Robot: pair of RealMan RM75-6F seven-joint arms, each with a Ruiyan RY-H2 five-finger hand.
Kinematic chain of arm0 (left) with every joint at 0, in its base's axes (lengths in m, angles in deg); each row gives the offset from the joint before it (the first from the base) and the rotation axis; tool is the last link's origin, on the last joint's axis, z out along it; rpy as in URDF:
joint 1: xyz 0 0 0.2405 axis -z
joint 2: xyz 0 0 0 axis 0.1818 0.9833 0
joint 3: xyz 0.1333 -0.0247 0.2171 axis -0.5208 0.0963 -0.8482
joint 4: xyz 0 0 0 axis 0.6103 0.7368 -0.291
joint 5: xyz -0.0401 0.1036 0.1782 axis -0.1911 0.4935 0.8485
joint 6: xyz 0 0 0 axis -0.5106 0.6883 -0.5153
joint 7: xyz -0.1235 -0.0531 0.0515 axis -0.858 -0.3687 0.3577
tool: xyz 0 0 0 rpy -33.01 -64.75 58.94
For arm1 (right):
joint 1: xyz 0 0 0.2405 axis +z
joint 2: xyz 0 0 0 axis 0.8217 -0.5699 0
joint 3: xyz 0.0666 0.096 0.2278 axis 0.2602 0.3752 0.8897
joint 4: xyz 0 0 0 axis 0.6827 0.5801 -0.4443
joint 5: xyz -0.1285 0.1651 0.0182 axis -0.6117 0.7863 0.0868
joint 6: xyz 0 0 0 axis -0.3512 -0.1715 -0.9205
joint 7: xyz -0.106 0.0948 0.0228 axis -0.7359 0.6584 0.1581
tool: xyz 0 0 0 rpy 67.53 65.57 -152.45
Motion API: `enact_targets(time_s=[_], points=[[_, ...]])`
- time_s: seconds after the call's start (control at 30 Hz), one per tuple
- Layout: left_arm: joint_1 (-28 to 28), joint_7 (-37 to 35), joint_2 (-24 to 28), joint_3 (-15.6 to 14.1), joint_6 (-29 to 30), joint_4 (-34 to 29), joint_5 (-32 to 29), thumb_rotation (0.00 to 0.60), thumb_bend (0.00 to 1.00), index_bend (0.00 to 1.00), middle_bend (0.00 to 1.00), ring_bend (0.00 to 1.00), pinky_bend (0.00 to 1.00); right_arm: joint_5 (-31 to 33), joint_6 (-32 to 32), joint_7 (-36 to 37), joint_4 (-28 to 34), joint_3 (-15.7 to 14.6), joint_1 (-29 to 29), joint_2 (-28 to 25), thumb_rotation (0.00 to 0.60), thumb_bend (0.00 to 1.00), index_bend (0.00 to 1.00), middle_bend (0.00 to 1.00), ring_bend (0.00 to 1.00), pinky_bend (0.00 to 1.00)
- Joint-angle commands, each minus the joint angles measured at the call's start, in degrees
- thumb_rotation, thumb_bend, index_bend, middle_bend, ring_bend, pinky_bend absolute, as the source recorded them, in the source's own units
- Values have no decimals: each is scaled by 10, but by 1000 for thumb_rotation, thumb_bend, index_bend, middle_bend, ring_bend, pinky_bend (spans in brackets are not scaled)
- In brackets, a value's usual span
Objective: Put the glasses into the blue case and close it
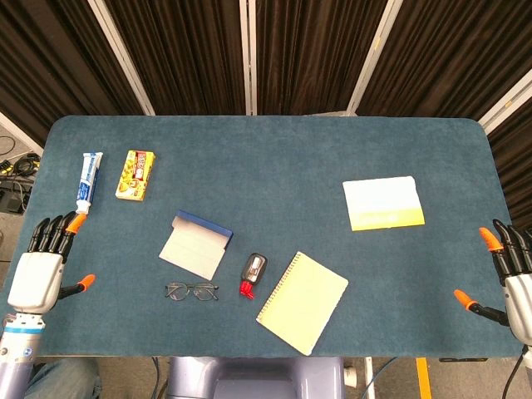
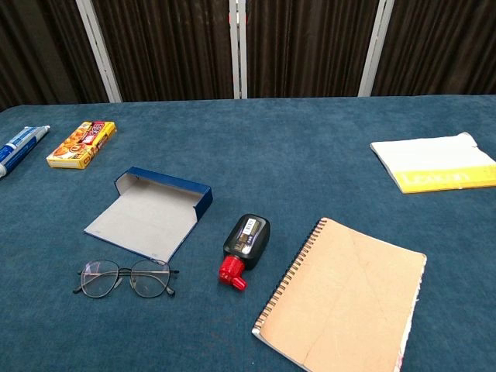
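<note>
Head view: both hands, left hand (image 1: 37, 278) and right hand (image 1: 509, 278), empty, fingers spread; pinch glasses (image 2: 125, 279) by bridge, case (image 2: 151, 215) lies open right behind.

Light: bright and even across the table (image 1: 274, 158), coming from overhead
Shadows: faint, short, tucked close under the blue case (image 2: 155, 209) and notebook (image 2: 345, 298)
Glare: soft sheen on the far curtains (image 1: 199, 50)
Focus: both views sharp
Distortion: head view bows the table's far corners
</note>
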Motion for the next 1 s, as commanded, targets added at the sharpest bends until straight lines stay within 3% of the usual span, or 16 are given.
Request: enact_targets(time_s=[0.03,0.23,0.33,0.4,0.67,1.0], points=[[-2,5,-3,-2,1,2,5,600,0,0,0,0,0,6,7,-5,8,-2,-1,-6,600,0,0,0,0,0],[11,0,-12,-7,-30,-6,16,600,0,0,0,0,0,3,11,-12,16,-5,-1,-9,600,0,0,0,0,0],[42,-27,-23,-15,-97,-17,14,600,0,40,0,0,0,0,14,-12,18,-7,0,-9,600,0,0,0,0,0],[57,-4,-38,-13,-126,-19,6,600,15,112,0,0,0,0,17,-11,19,-7,1,-10,600,0,0,0,0,0],[90,126,-122,5,-193,-37,-77,600,294,373,0,0,0,-3,18,-8,18,-8,2,-10,600,0,0,0,0,0],[105,244,-221,9,-199,-23,-158,600,338,438,0,0,0,-3,20,10,17,-11,2,-14,600,0,0,0,0,0]])
